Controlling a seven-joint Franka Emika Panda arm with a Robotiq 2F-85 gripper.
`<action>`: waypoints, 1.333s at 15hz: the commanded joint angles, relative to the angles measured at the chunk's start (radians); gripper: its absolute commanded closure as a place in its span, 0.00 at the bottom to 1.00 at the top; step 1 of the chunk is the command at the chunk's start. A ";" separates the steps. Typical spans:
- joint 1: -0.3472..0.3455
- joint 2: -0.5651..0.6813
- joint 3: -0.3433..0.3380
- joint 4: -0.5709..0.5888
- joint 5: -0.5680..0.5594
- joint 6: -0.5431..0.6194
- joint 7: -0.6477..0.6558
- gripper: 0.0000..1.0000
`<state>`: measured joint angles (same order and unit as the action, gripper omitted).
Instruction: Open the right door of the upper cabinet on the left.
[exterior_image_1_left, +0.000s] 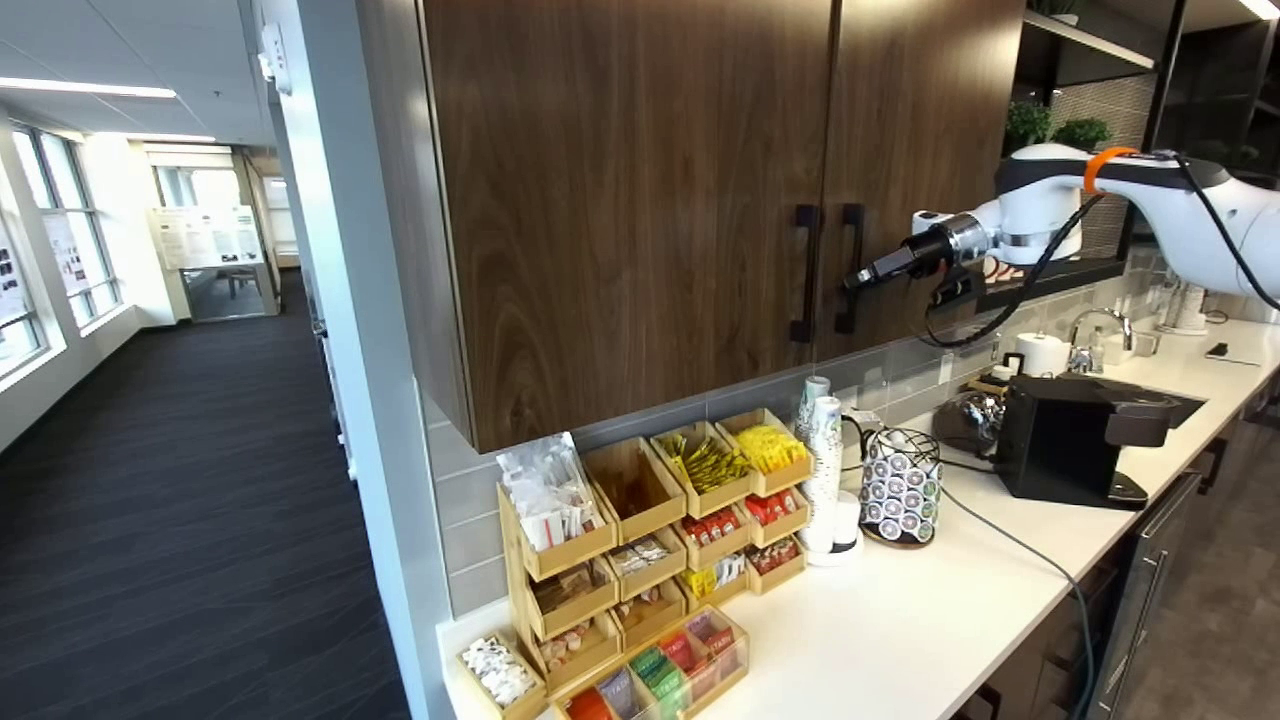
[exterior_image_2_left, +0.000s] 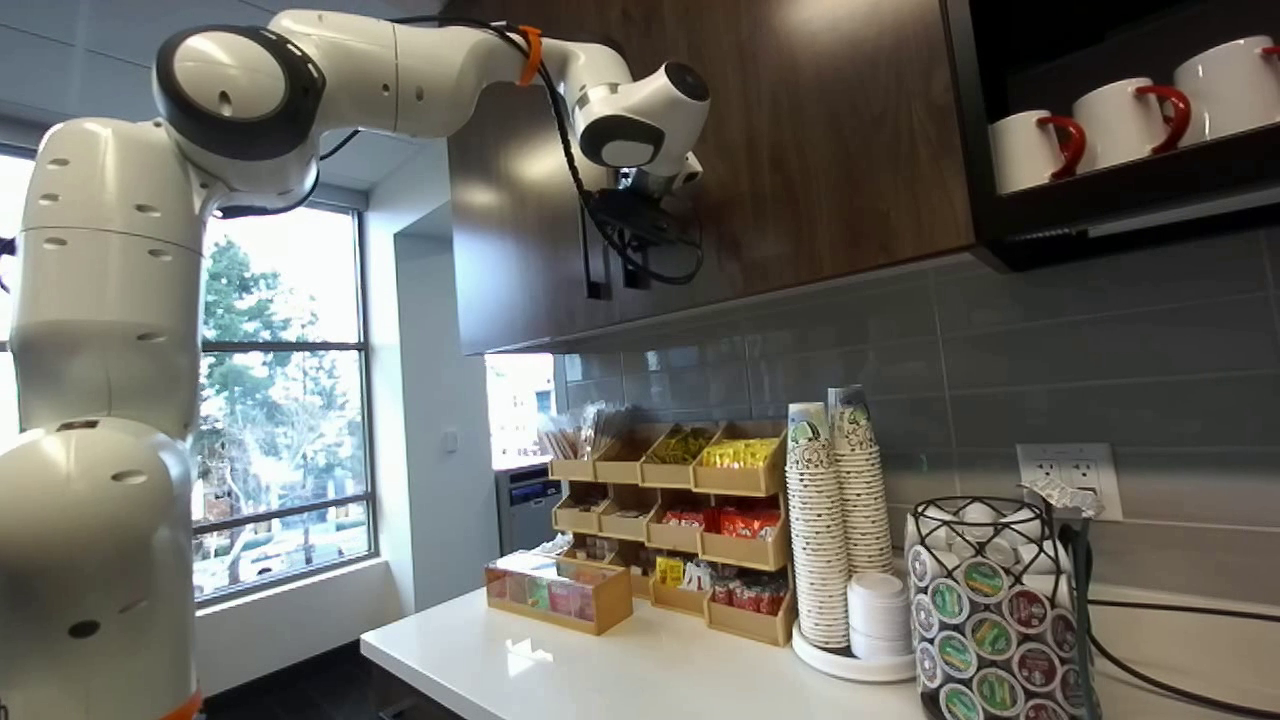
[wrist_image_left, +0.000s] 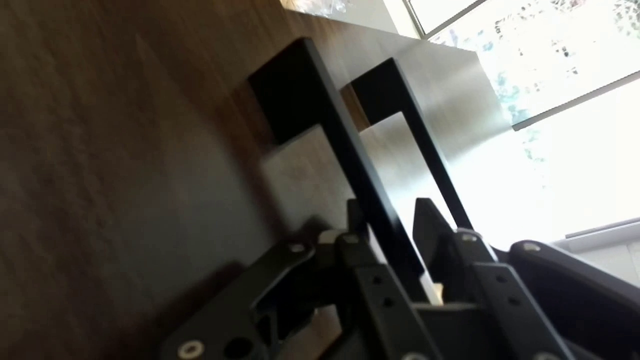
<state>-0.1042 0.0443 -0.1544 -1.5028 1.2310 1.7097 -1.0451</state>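
The upper cabinet (exterior_image_1_left: 620, 220) has two dark wood-grain doors, both shut. The right door (exterior_image_1_left: 930, 100) is the narrower one; it also shows in an exterior view (exterior_image_2_left: 830, 150) and fills the left of the wrist view (wrist_image_left: 125, 150). Its black bar handle (exterior_image_1_left: 846, 320) stands vertical beside the left door's handle (exterior_image_1_left: 808, 270). My gripper (exterior_image_1_left: 852, 280) is at the right door's handle. In the wrist view, my open fingers (wrist_image_left: 390, 215) stand around the handle bar (wrist_image_left: 352, 155), with a gap to the right finger. Contact on the left finger is unclear. The wrist hides the fingers in an exterior view.
Below the cabinet, a counter (exterior_image_1_left: 900, 600) holds a wooden condiment rack (exterior_image_1_left: 640, 520), paper cup stacks (exterior_image_1_left: 825, 470), a pod carousel (exterior_image_1_left: 900, 490) and a black coffee machine (exterior_image_1_left: 1070, 440). The left door's handle (wrist_image_left: 425, 145) is close beside my right finger. Open shelving with mugs (exterior_image_2_left: 1120, 125) adjoins the cabinet.
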 joint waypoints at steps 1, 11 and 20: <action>-0.023 0.001 0.011 0.007 0.029 -0.123 0.006 0.97; -0.077 -0.100 -0.026 -0.062 -0.046 -0.266 -0.013 0.94; -0.127 -0.253 -0.105 -0.171 -0.161 -0.424 -0.024 0.94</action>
<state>-0.1981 -0.1115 -0.2198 -1.6079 1.1122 1.3300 -1.0880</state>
